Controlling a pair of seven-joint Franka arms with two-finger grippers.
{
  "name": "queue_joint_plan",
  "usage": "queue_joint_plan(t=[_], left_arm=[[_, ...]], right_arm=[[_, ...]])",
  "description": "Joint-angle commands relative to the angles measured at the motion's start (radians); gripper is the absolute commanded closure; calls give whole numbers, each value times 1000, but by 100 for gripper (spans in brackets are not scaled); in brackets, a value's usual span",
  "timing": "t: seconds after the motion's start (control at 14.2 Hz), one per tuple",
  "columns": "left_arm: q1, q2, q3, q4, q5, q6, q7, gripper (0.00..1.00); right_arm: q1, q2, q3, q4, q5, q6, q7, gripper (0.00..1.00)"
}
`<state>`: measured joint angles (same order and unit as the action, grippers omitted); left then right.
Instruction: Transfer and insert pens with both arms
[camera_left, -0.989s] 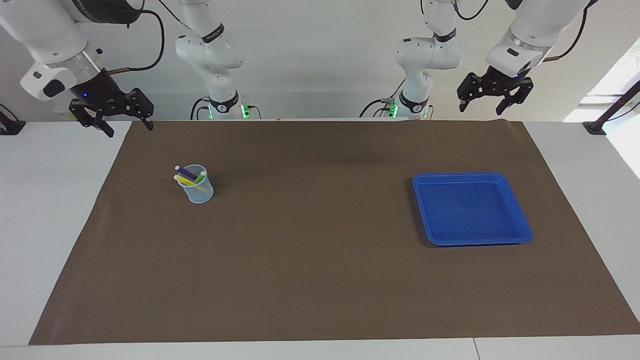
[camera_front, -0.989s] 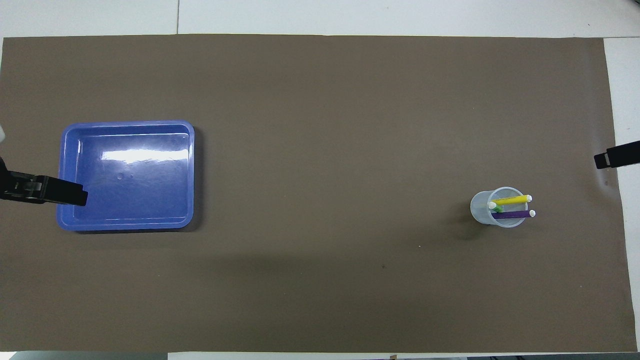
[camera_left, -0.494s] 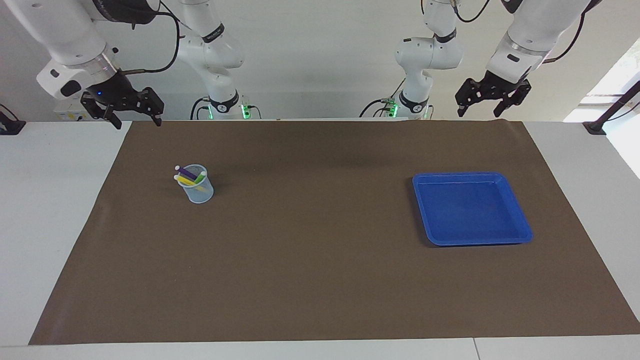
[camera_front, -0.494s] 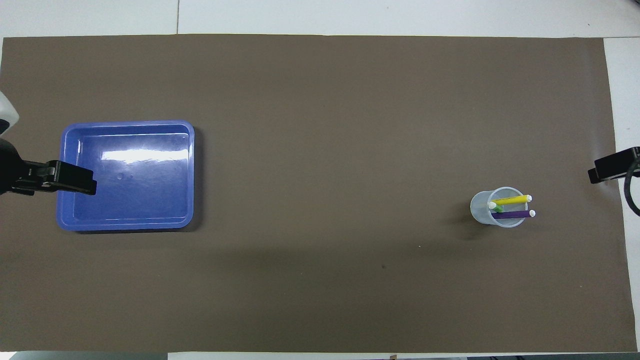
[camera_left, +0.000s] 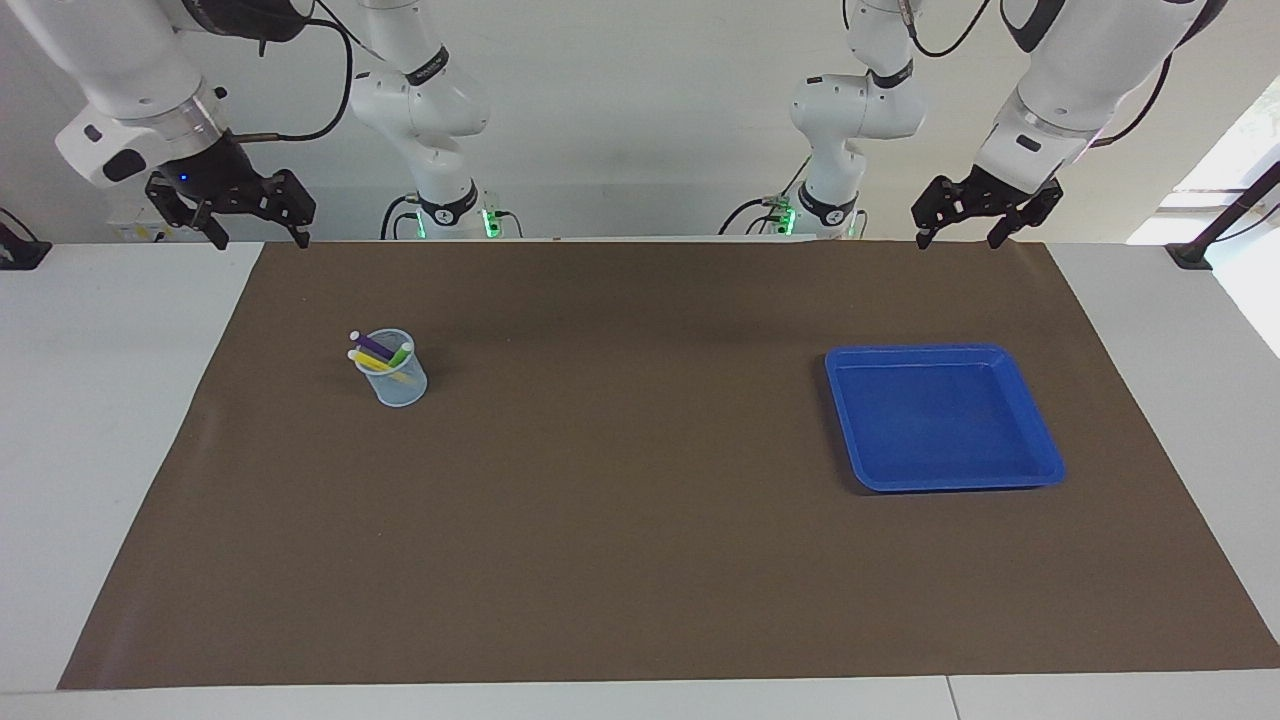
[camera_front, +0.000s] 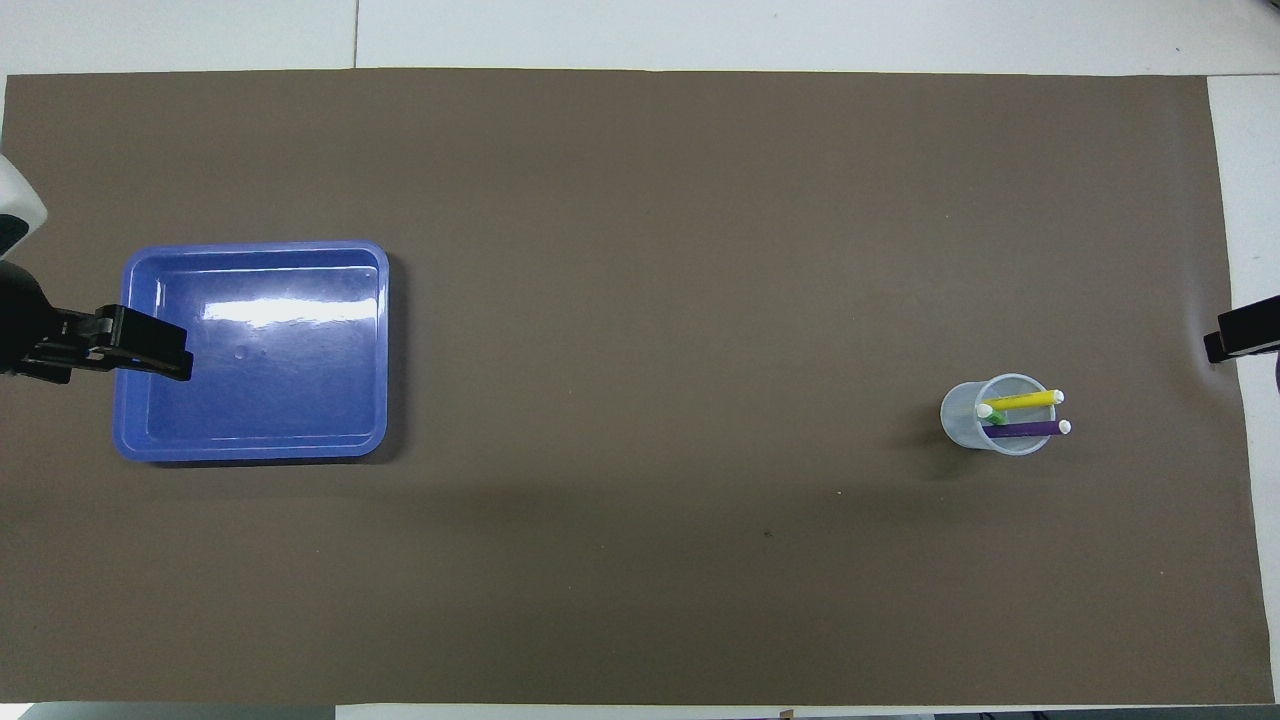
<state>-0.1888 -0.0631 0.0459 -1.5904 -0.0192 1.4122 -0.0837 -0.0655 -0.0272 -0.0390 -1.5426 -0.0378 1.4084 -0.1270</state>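
Three pens stand tilted in a clear plastic cup (camera_left: 402, 388) toward the right arm's end of the brown mat: yellow (camera_left: 372, 362), purple (camera_left: 372, 345) and green (camera_left: 400, 352). The overhead view shows the cup (camera_front: 962, 420) with the yellow (camera_front: 1025, 400), purple (camera_front: 1025, 430) and green (camera_front: 992, 415) pens. My right gripper (camera_left: 262, 240) hangs open and empty in the air over the right arm's end of the mat; only its tip (camera_front: 1240, 340) shows overhead. My left gripper (camera_left: 956, 242) hangs open and empty over the left arm's end of the mat; overhead it (camera_front: 165, 355) covers the tray's edge.
A blue tray (camera_left: 915, 350) with nothing in it lies toward the left arm's end of the mat; it also shows in the overhead view (camera_front: 255, 245). The brown mat (camera_left: 640, 520) covers most of the white table.
Both grippers have shifted a little in the air over the two ends of the mat, and the right one has risen slightly. Pens, cup and tray have not moved.
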Motion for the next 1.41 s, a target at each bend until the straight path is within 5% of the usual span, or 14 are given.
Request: queue_joint_plan(t=[0.0, 1.34], left_arm=[[-9, 5, 11, 26, 13, -30, -11, 0], [31, 19, -24, 24, 22, -12, -7, 0]], right_arm=[[45, 6, -35, 13, -8, -17, 20, 0], [53, 23, 4, 29, -4, 0, 21, 0]])
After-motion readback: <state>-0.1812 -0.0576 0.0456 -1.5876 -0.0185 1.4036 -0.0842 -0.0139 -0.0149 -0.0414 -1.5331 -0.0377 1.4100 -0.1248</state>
